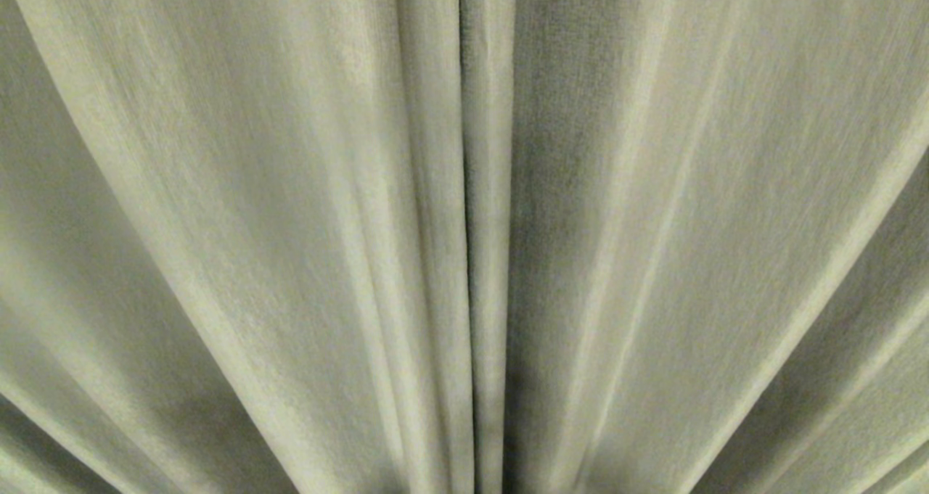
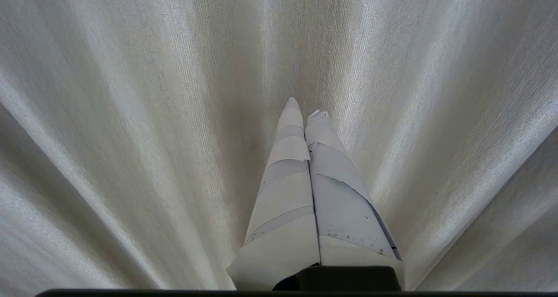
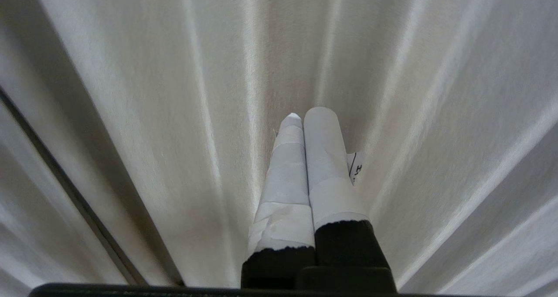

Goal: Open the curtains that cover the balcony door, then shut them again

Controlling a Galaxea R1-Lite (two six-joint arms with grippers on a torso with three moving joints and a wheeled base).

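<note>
Right up against the curtains (image 1: 290,211), both sets of my jaws are pressed fully together, holding nothing: left gripper (image 2: 305,107) and right gripper (image 3: 307,114) (tape-wrapped fingers (image 2: 283,201)). Beyond, pleated cream fabric fills everything, panels meeting mid-view.

Left gripper (image 2: 305,111): two tapered fingers (image 2: 285,201) wrapped in overlapping strips of pale grey-white tape, faintly speckled low on one side, ending in a black base at lower centre of frame. Right gripper (image 3: 307,116): rounder white-taped fingers (image 3: 324,157) over black bases, small printed paper tag beside one.
</note>
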